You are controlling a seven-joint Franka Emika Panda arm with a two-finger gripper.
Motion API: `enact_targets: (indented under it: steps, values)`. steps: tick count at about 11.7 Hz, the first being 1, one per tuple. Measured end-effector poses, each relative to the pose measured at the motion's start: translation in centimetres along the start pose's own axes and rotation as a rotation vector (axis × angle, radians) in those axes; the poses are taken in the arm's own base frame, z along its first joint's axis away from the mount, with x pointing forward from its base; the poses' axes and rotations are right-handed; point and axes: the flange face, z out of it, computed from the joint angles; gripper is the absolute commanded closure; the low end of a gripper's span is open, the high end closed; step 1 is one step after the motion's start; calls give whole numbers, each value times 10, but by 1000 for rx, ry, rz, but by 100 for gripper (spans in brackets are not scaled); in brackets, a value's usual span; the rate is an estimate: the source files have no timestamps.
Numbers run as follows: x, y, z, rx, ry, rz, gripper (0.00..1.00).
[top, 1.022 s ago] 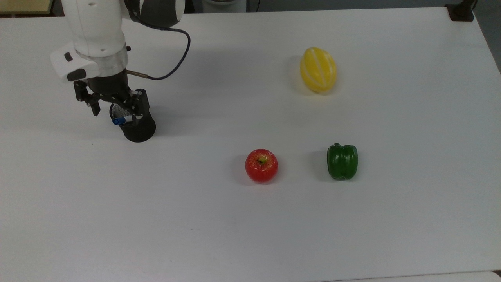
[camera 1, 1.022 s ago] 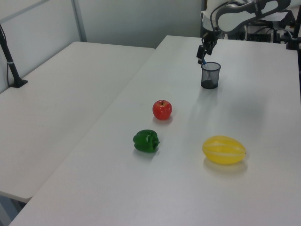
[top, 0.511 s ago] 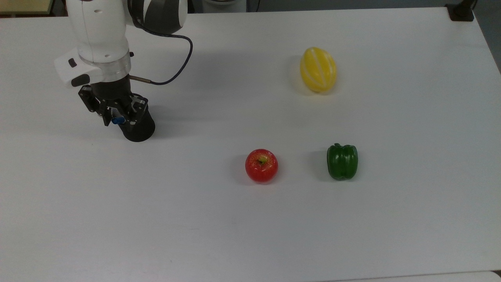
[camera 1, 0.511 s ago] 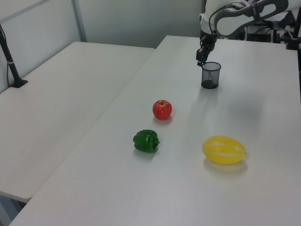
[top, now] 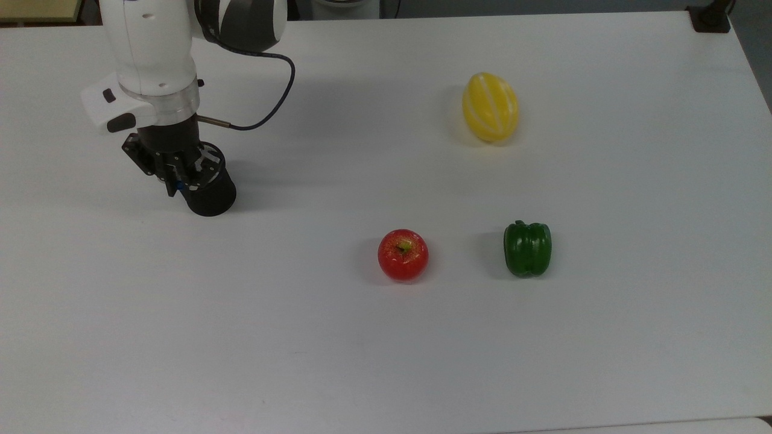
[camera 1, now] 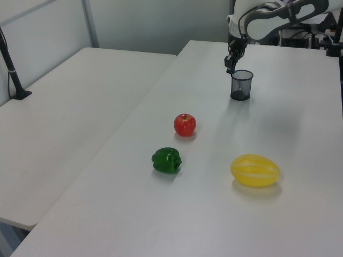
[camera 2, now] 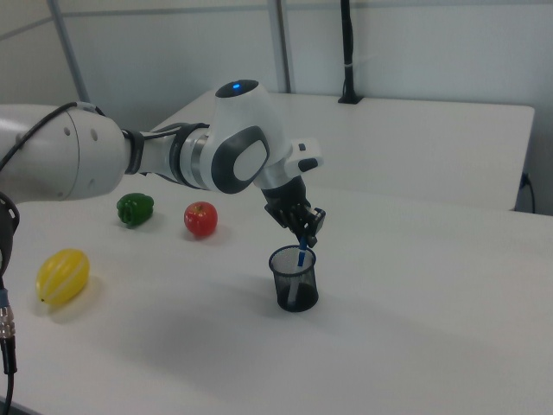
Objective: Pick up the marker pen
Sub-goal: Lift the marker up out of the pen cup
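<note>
The marker pen (camera 2: 301, 257) stands in a black mesh cup (camera 2: 294, 290), its blue upper end rising above the rim. In the right view my gripper (camera 2: 305, 235) comes down at a slant from the view's left and is shut on that blue end just above the cup. In the top view the gripper (top: 176, 181) hangs over the left side of the cup (top: 212, 196), and a bit of the blue marker pen (top: 180, 187) peeks out below the fingers. The marker's white barrel shows through the cup's mesh.
A red apple (top: 403, 254), a green pepper (top: 528, 248) and a yellow striped melon (top: 490, 106) lie well to the top view's right of the cup. A dark cable (top: 271, 102) loops off the wrist. A black clamp (top: 710, 18) sits at the table's far right corner.
The fingers stood wide open around the blue end a second ago and have since closed on it. The cup has shifted slightly with them.
</note>
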Motion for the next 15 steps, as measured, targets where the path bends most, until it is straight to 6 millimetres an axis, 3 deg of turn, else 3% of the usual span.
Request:
enact_targets:
  steps: [5,8,10,15]
  values:
    - [1,2,-5,-2,8,3,94]
    - [5,4,-19,-4,31,6,94]
    - [8,7,-39,-8,62,10,94]
    - [16,15,-126,-23,192,22,94]
